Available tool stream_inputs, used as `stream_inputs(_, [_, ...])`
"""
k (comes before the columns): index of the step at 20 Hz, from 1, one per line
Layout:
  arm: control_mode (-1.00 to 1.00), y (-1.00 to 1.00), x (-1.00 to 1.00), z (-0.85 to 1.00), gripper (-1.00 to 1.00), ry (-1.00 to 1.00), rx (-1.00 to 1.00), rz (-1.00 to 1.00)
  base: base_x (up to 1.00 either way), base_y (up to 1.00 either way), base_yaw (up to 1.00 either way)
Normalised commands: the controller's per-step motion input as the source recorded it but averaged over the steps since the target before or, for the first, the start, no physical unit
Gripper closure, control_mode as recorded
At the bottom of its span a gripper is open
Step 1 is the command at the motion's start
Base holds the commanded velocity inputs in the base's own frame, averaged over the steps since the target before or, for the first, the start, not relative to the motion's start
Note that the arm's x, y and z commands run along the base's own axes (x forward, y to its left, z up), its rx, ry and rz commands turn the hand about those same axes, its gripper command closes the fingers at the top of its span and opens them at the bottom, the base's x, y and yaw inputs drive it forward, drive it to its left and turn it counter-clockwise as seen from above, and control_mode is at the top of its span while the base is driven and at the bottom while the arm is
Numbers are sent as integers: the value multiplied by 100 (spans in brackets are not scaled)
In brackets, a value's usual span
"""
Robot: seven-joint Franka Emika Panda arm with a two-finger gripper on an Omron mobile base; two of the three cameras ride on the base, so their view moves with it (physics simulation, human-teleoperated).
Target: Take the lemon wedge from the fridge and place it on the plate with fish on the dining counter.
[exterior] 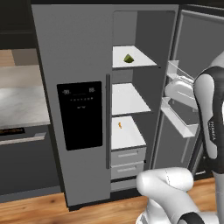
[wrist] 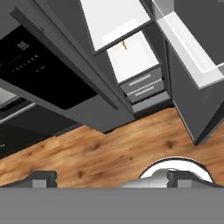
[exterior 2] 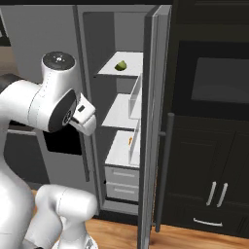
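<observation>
The fridge (exterior: 78,57) stands with its right door swung open and its white shelves showing. On the top shelf lies the lemon wedge (exterior: 128,58), small and yellow-green (exterior 2: 120,65). My gripper (wrist: 116,178) is open, its two dark fingertips (wrist: 43,177) far apart with nothing between them. The hand (exterior: 178,89) hangs in front of the open compartment, well below and to the right of the wedge, and looks down at the lower shelves and the floor. The plate, the fish and the dining counter are out of view.
The open door (exterior 2: 151,121) carries clear bins (exterior: 180,114) close to my hand. A tiny orange item (exterior: 120,125) lies on the lowest shelf above two drawers (exterior: 127,159). Dark cabinets with a built-in oven (exterior 2: 214,87) stand on the right, and a marble-look counter (exterior: 22,103) on the left.
</observation>
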Motion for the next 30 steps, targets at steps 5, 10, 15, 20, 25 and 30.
stream_inputs(5, [-100,0,17,-7,-100,0,-1,0,0,0,0])
stream_inputs(10, [-100,0,12,0,-100,0,0,0,0,0,0])
stream_inputs(15, [-100,0,39,0,-100,0,0,-1,0,0,0])
stream_inputs(20, [-100,-3,51,0,-100,0,0,-1,0,0,0])
stream_inputs(25, [-100,-2,34,0,-100,0,0,0,0,0,0])
stream_inputs(30, [-100,7,-39,-40,-100,-9,-31,-6,0,0,0])
